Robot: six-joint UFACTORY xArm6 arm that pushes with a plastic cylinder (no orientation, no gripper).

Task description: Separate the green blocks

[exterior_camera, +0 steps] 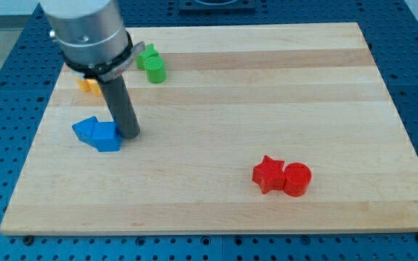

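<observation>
Two green blocks sit touching near the view's top left: a green star-like block (146, 56) and a green cylinder (156, 71) just below and right of it. My tip (128, 135) rests well below them, against the right side of the blue blocks. The rod runs up from it to the arm body at the top left.
Two blue blocks (97, 134) lie together left of my tip. An orange or yellow block (88, 85) is partly hidden under the arm. A red star (268, 173) and a red cylinder (297, 179) touch at the lower right. The wooden board (267, 94) has edges all around.
</observation>
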